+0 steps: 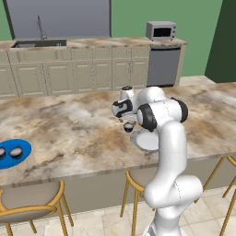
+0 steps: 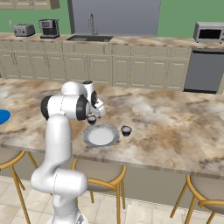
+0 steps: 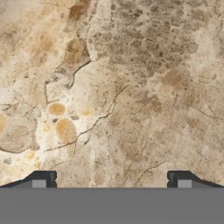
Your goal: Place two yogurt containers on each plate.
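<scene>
The grey plate (image 1: 142,140) is partly hidden behind the arm in the left base view; in the right base view (image 2: 101,135) it lies bare near the counter's (image 2: 175,127) front edge. The blue plate (image 1: 18,146) is cut off at the frame's left edge and carries two cups: one (image 1: 16,152) fully visible, one (image 1: 2,153) cropped. A third cup (image 2: 126,130) stands on the counter just beside the grey plate. A fourth cup (image 2: 91,119) sits beyond the plate's far rim, half covered by the hand. The gripper (image 3: 111,181) faces bare marble; its fingertips (image 3: 40,183) stand wide apart, holding nothing.
</scene>
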Robot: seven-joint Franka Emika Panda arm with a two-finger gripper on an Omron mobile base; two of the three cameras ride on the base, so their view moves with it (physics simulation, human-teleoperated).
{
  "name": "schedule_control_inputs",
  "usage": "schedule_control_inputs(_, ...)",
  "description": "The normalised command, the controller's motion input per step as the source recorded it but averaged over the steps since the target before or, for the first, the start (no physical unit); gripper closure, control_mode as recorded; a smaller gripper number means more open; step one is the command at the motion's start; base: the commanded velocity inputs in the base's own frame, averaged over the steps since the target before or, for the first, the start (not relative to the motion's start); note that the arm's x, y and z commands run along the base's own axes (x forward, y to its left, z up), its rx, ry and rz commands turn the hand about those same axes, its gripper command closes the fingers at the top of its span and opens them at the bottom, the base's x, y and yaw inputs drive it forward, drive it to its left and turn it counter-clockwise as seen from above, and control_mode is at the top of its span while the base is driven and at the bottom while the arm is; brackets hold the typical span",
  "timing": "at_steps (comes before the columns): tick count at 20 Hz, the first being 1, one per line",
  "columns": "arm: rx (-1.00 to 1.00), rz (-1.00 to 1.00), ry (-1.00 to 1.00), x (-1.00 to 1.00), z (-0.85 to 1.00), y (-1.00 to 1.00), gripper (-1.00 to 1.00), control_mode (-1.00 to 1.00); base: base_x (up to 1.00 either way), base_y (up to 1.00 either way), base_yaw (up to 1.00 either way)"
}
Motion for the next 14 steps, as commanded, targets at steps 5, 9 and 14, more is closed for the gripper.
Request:
schedule_control_inputs(5,0.00,0.00,0.00,-0.07,0.00,0.00,-1.00,-1.00,0.00,0.00,0.00)
schedule_control_inputs(9,0.00,0.00,0.00,-0.10,0.01,0.00,-1.00,-1.00,0.00,0.00,0.00)
schedule_control_inputs(14,0.00,0.00,0.00,-0.20,0.12,0.01,-1.00,-1.00,0.00,0.00,0.00)
